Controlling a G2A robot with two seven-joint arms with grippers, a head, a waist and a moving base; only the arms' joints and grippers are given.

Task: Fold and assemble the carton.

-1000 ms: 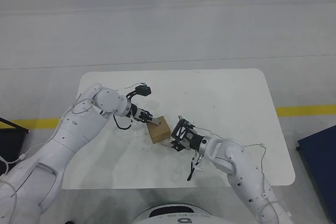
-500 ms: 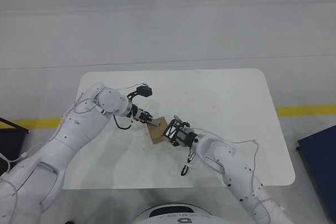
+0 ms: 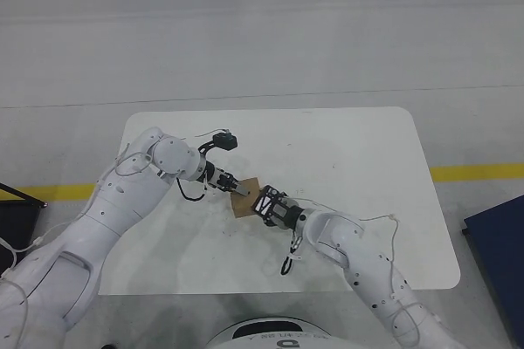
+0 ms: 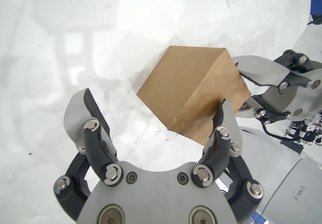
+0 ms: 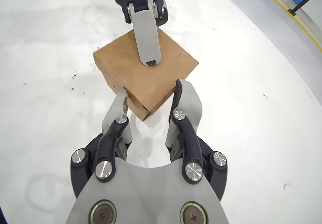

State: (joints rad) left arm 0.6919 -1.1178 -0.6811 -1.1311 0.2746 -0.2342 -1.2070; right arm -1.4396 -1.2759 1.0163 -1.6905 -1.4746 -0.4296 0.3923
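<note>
A small brown carton point(image 3: 243, 197) stands closed as a cube near the middle of the white table point(image 3: 358, 166). My left gripper point(image 4: 155, 99) is open above it, with one fingertip point(image 5: 151, 62) resting on the carton's point(image 5: 130, 71) top face and the other finger off to the side over bare table. My right gripper point(image 5: 151, 89) is closing and level with the table. Its two fingers straddle the carton's near corner, where a side flap seam shows. In the left wrist view, the right gripper's fingers point(image 4: 259, 69) reach around the carton's point(image 4: 183, 79) far corner.
The table has bare room on all sides of the carton. A loose black cable point(image 3: 290, 255) hangs by the right forearm. A yellow floor line point(image 3: 485, 171) and a dark blue panel point(image 3: 511, 253) lie beyond the table's right edge.
My right gripper has slid toward the carton, from a short gap to straddling its corner. The left gripper has stayed on top of the carton.
</note>
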